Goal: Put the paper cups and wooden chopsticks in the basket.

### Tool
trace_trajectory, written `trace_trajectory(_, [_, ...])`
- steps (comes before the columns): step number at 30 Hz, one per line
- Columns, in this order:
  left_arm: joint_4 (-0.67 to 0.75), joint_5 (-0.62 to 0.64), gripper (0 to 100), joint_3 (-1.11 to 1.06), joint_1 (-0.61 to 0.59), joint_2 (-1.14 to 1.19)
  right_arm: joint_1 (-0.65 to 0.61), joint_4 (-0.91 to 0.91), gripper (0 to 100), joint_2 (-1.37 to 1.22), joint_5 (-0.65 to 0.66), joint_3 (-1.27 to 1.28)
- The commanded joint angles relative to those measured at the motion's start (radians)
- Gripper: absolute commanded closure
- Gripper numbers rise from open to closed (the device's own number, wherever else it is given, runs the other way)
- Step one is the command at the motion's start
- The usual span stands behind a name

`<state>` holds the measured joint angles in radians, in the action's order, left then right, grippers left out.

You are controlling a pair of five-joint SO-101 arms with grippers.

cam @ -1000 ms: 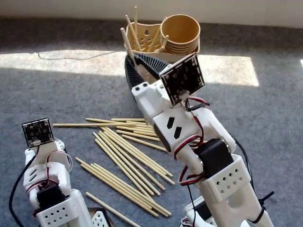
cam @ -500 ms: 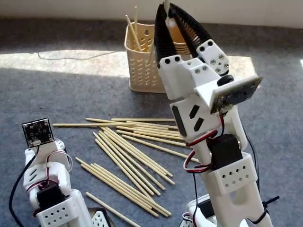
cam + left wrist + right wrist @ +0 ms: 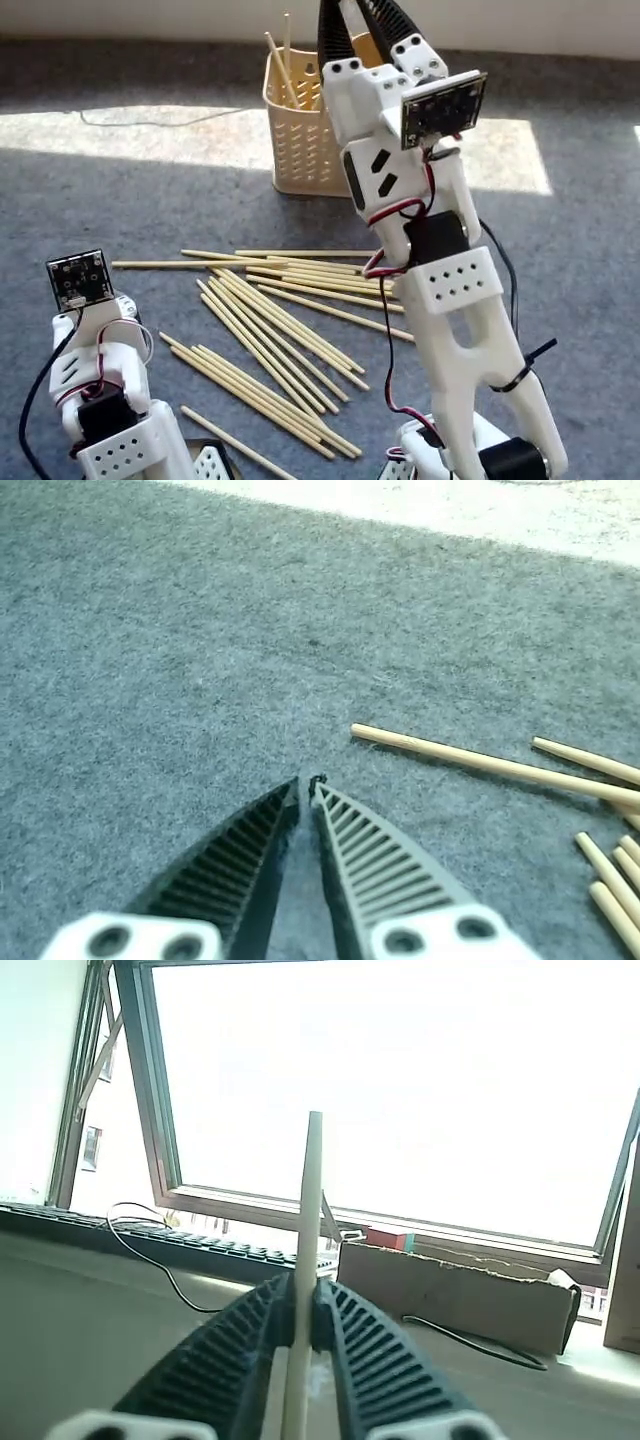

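My right gripper [image 3: 303, 1312] is shut on one wooden chopstick [image 3: 312, 1200] that stands upright between its fingers. From above, the right arm is raised with its gripper [image 3: 352, 14] pointing up at the frame's top edge, in front of the cream basket [image 3: 300, 140]. A few chopsticks [image 3: 283, 62] stick up out of the basket. Several loose chopsticks [image 3: 285, 320] lie scattered on the grey carpet. My left gripper [image 3: 305, 788] is shut with nothing in it, low over the carpet and short of the nearest chopstick [image 3: 470, 762]. The left arm [image 3: 100, 380] sits at the lower left.
Grey carpet [image 3: 150, 210] covers the floor, with a sunlit strip behind the basket. A thin cable [image 3: 130, 122] lies at the back left. In the right wrist view a window [image 3: 400, 1090] and a cardboard box [image 3: 450, 1290] show behind the gripper.
The right arm has raised its gripper a little higher, with a chopstick in it. The left arm has not moved.
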<state>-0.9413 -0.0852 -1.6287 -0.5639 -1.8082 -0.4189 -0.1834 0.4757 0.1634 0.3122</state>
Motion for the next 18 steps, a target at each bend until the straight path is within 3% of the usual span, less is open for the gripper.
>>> trace_trajectory(1, [0.015,-0.006,96,0.022,0.025,-0.012,0.013,-0.039,99.2,0.008,-0.008,-0.085])
trace_trajectory(18, [0.015,-0.006,96,0.022,0.025,-0.012,0.013,-0.039,99.2,-0.062,-0.008,-0.067])
